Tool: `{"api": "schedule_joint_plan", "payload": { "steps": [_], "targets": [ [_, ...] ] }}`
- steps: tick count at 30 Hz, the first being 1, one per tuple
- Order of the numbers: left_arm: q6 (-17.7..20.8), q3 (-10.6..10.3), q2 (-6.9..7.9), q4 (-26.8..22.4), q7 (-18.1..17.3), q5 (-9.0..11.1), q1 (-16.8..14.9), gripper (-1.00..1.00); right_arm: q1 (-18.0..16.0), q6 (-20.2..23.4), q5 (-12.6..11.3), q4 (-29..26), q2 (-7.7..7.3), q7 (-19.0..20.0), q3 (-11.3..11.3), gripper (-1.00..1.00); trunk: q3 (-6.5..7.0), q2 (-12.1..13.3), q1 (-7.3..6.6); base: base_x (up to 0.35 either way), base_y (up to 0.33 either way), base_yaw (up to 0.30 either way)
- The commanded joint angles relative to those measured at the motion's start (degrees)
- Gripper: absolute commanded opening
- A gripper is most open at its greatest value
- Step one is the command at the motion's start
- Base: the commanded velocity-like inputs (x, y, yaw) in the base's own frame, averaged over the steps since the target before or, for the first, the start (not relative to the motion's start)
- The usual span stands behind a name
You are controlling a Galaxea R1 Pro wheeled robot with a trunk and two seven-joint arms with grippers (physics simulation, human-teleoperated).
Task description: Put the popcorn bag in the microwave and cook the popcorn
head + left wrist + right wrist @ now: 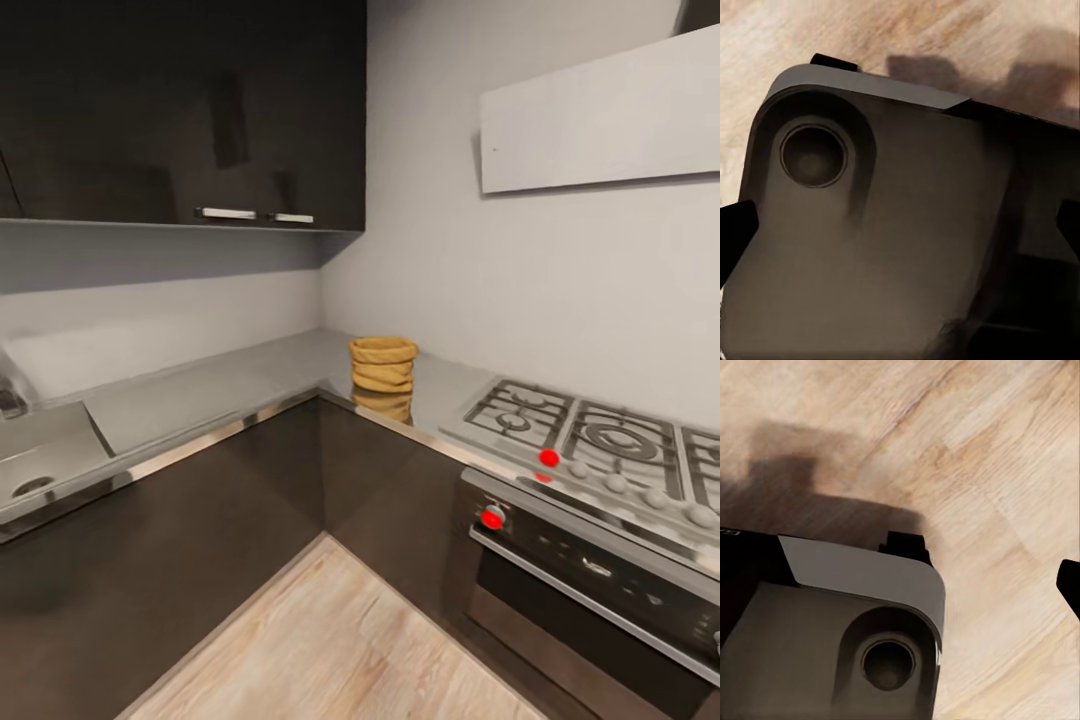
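The popcorn bag (382, 364), a squat tan sack with a rolled rim, stands upright on the glossy grey countertop (200, 400) in the inner corner, just left of the hob. Its mouth is seen side-on, so the popcorn is hidden. The microwave is out of view. In the left wrist view my left gripper (900, 229) hangs over the robot's grey base (870, 247), with dark fingertips (735, 232) at both edges, wide apart and empty. In the right wrist view my right gripper (900, 585) points at the wooden floor (1005, 472), one fingertip (1069, 583) showing at the edge, nothing held.
A gas hob (590, 435) is set into the counter at right, above a dark built-in oven (600, 590) with red knobs (492, 517). A sink (40, 470) lies at far left. Dark wall cabinets (200, 110) hang above. Wooden floor (330, 640) lies between me and the corner cabinets.
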Motion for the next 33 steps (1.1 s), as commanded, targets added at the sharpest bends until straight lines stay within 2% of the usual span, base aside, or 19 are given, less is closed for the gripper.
{"api": "schedule_joint_plan", "payload": {
  "steps": [1, 5, 15, 33],
  "targets": [
    [-0.10, 0.01, 0.00, -0.03, -0.22, 0.38, 0.01, 1.00, -0.06, -0.23, 0.37, 0.18, -0.03, -0.16, -0.47, 1.00, -0.05, -0.03, 0.03, 0.271, 0.244, 0.000],
    [-0.25, 0.02, 0.00, -0.03, -0.20, 0.42, 0.01, 1.00, -0.06, 0.00, 0.19, 0.29, 0.00, -0.16, -0.47, 1.00, -0.05, -0.03, 0.03, 0.275, 0.243, -0.025],
    [-0.26, 0.32, 0.00, -0.03, -0.12, 0.70, 0.01, 1.00, -0.06, 0.00, 0.17, 0.30, -0.01, -0.16, -0.47, 1.00, -0.05, -0.03, 0.03, 0.270, 0.244, -0.200],
    [-0.52, 0.43, 0.00, -0.03, 0.32, 0.80, 0.01, 1.00, -0.06, -0.22, 0.34, 0.28, -0.03, -0.16, -0.47, 1.00, -0.05, -0.03, 0.03, 0.136, 0.271, -0.007]
  ]
}}
